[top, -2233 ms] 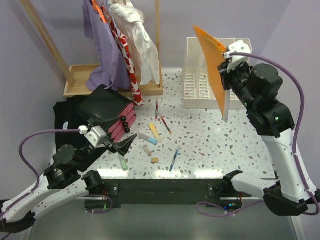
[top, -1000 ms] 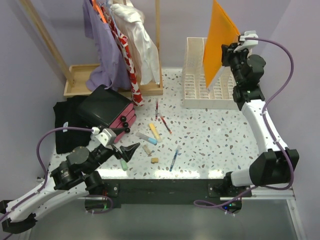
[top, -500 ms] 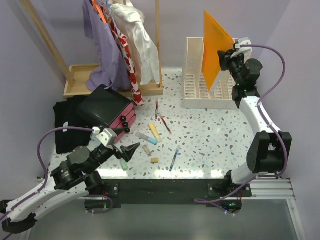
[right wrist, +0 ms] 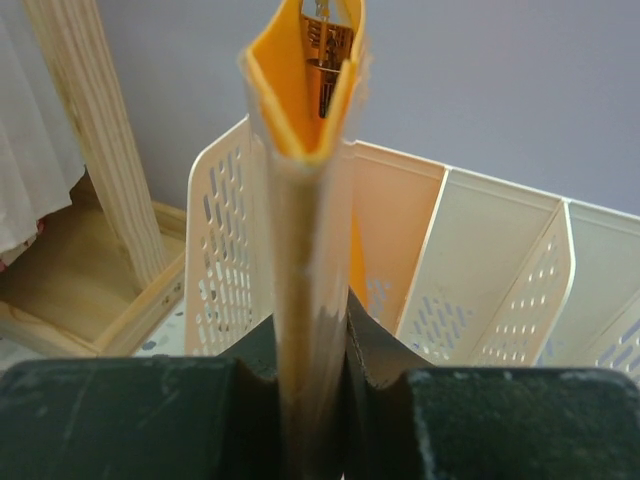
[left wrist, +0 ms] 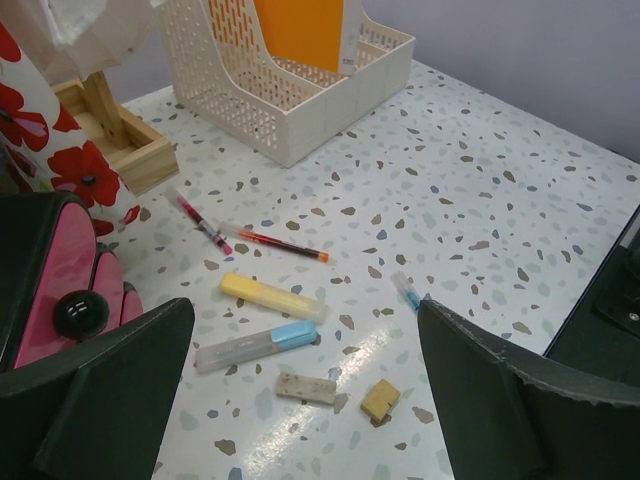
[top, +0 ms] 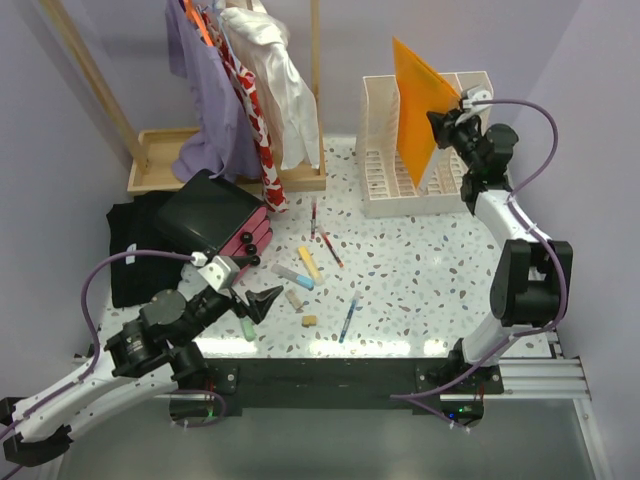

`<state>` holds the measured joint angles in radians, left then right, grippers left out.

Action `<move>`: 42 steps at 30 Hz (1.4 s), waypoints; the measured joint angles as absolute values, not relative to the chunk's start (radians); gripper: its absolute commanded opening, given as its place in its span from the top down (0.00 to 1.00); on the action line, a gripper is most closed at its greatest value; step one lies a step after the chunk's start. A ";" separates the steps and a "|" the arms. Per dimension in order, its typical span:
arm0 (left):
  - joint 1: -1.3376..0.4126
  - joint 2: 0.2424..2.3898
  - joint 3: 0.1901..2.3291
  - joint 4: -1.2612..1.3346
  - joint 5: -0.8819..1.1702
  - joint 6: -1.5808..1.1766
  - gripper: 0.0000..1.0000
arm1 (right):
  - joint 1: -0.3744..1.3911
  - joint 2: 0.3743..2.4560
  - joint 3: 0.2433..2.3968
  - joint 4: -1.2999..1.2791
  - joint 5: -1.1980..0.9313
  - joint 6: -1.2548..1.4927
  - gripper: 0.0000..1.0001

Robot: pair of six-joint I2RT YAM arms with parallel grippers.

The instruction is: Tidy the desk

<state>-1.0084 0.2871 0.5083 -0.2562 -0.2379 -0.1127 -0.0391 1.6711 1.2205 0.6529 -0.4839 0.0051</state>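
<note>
The white speckled desk (top: 420, 270) carries loose stationery near its middle: a yellow highlighter (left wrist: 268, 295), a blue-capped marker (left wrist: 255, 343), two small erasers (left wrist: 306, 388), red pens (left wrist: 280, 242) and a blue pen (top: 348, 318). My right gripper (top: 447, 115) is shut on an orange folder (top: 415, 105), edge-on in the right wrist view (right wrist: 305, 200), and holds it down into a slot of the cream file rack (top: 385, 150). My left gripper (top: 250, 285) is open and empty above the stationery, its fingers (left wrist: 500, 400) wide apart.
A black and pink case (top: 215, 220) lies on black cloth (top: 135, 255) at the left. A wooden clothes rack (top: 250, 90) with hanging garments and a wooden tray base (top: 160, 155) stands at the back left. A green eraser (top: 247, 328) lies near the front edge.
My right gripper swung the orange folder from above the right side back over the file rack and lowered it into a slot. My left gripper moved down and stayed open.
</note>
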 measured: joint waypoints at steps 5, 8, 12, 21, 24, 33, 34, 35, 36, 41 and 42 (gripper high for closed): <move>-1.008 0.303 0.508 -0.257 -0.237 -0.113 0.00 | -0.047 1.701 1.216 0.707 -0.521 0.027 1.00; -1.008 0.303 0.508 -0.256 -0.237 -0.113 0.00 | -0.048 1.702 1.199 0.748 -0.524 0.040 1.00; -1.008 0.303 0.508 -0.257 -0.235 -0.113 0.00 | -0.060 1.702 1.174 0.809 -0.529 0.074 1.00; -1.008 0.303 0.508 -0.256 -0.228 -0.113 0.00 | -0.073 1.734 1.184 0.876 -0.594 0.131 1.00; -1.008 0.303 0.508 -0.257 -0.227 -0.113 0.00 | -0.073 1.753 1.189 0.916 -0.615 0.143 1.00; -1.008 0.303 0.508 -0.257 -0.221 -0.113 0.00 | -0.073 1.763 1.188 0.977 -0.668 0.134 1.00; -1.008 0.303 0.508 -0.257 -0.221 -0.113 0.00 | -0.073 1.763 1.188 0.982 -0.673 0.130 1.00; -1.008 0.303 0.508 -0.257 -0.221 -0.113 0.00 | -0.073 1.763 1.188 0.987 -0.676 0.128 1.00; -1.008 0.303 0.508 -0.257 -0.220 -0.113 0.00 | -0.073 1.763 1.188 0.994 -0.679 0.126 1.00; -1.008 0.303 0.508 -0.256 -0.220 -0.113 0.00 | -0.073 1.763 1.189 1.016 -0.704 0.114 1.00; -1.008 0.303 0.508 -0.257 -0.220 -0.113 0.00 | -0.073 1.763 1.189 1.019 -0.707 0.112 1.00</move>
<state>-1.0084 0.3027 0.5083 -0.2565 -0.2203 -0.1131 -0.0734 1.7634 1.1893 1.0195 -0.7071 0.1123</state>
